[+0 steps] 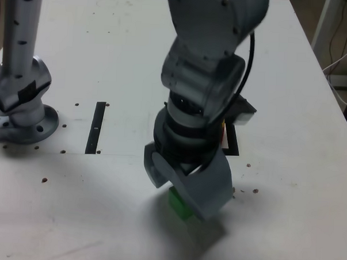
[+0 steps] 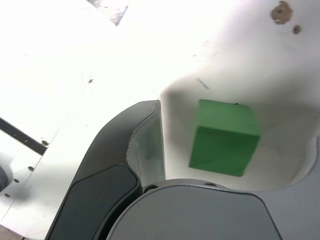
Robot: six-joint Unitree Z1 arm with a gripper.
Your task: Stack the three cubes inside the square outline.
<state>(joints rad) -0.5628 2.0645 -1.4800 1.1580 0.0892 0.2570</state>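
The green cube (image 1: pixel 178 204) rests on the white table near the front, and the wrist view shows its faces (image 2: pixel 225 137) plainly. My gripper (image 1: pixel 182 198) is lowered over it and open, one jaw on each side. In the wrist view a gap shows between the dark jaw and the cube. The square outline (image 1: pixel 234 142) is mostly hidden behind my arm; only its corner on the exterior view's right shows. A thin sliver of red and yellow (image 1: pixel 223 134) peeks out at the arm's edge there, too little to tell cubes apart.
A thin black strip (image 1: pixel 96 126) lies on the table at the exterior view's left. The arm's metal base (image 1: pixel 22 109) stands at the far left. Small brown specks dot the surface. Cables hang beyond the table's right edge.
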